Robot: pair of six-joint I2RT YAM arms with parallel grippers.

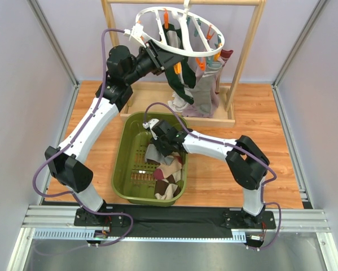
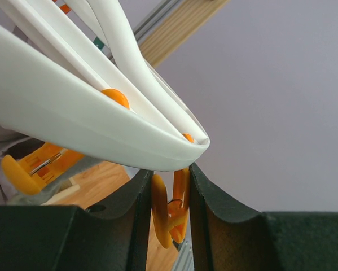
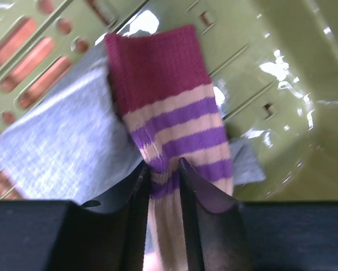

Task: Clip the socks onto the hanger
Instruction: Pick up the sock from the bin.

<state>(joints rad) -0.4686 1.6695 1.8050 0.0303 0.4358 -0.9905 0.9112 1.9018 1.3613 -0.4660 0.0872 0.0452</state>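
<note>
The left gripper is closed to a narrow gap on an orange clip, which is pinched between the two dark fingers just under the white rim of the hanger. A second orange clip is seen hanging from the rim further to the left. The left arm is stretched up and away from the basket, with its wrist raised to the near left side of the ring. The hanger is hung on the wooden rack beyond the far side of the basket, and several socks are already clipped below it, dark green, grey and maroon among them. The right gripper is still part open around a striped sock, maroon at the cuff with purple and cream bands, the fabric being bunched between the fingers. A grey sock lies beneath it on the slotted floor of the basket. The right arm is bent at the elbow and reached sideways and down over the right wall of the basket, its gripper inside, towards the far end. More socks are piled at the near end of the basket, which stands on the worktop.
</note>
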